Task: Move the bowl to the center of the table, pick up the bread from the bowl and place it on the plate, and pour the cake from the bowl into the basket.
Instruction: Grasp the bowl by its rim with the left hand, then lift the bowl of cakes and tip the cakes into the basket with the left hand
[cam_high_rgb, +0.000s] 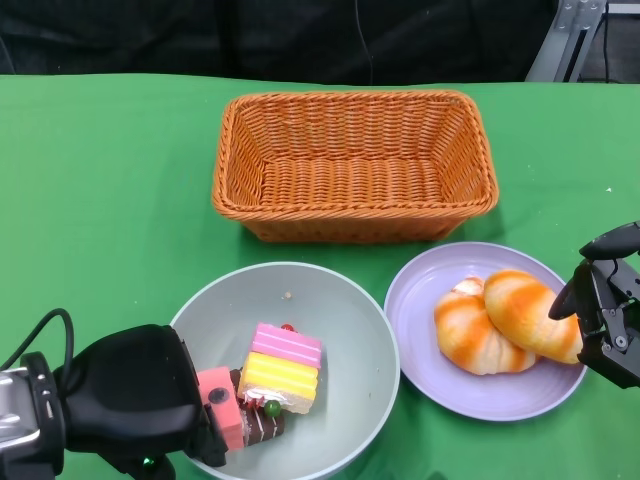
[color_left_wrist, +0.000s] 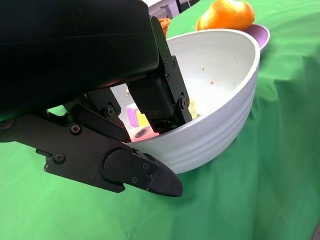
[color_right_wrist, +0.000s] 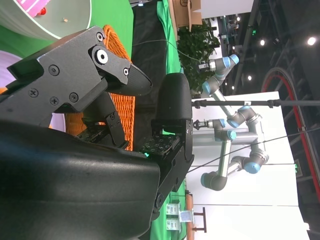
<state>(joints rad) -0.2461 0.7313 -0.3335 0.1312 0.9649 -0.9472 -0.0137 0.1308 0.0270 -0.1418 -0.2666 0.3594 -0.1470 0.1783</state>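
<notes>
A pale grey bowl (cam_high_rgb: 330, 305) stands at the table's near centre, holding a pink-and-yellow cake (cam_high_rgb: 283, 368) and a smaller pink piece (cam_high_rgb: 222, 400). My left hand (cam_high_rgb: 140, 400) straddles the bowl's near-left rim. In the left wrist view its fingers (color_left_wrist: 160, 97) reach inside the bowl (color_left_wrist: 225, 115) and the thumb lies outside under the wall. Two orange-striped breads (cam_high_rgb: 478, 330) (cam_high_rgb: 535, 312) lie on the lilac plate (cam_high_rgb: 430, 290) to the right. My right hand (cam_high_rgb: 608, 305) hovers at the plate's right edge, fingers apart and holding nothing.
An orange wicker basket (cam_high_rgb: 355, 165) stands empty just behind the bowl and plate. Green cloth (cam_high_rgb: 110, 200) covers the table. In the right wrist view, part of the basket (color_right_wrist: 122, 50) shows past the right hand's fingers (color_right_wrist: 100, 75).
</notes>
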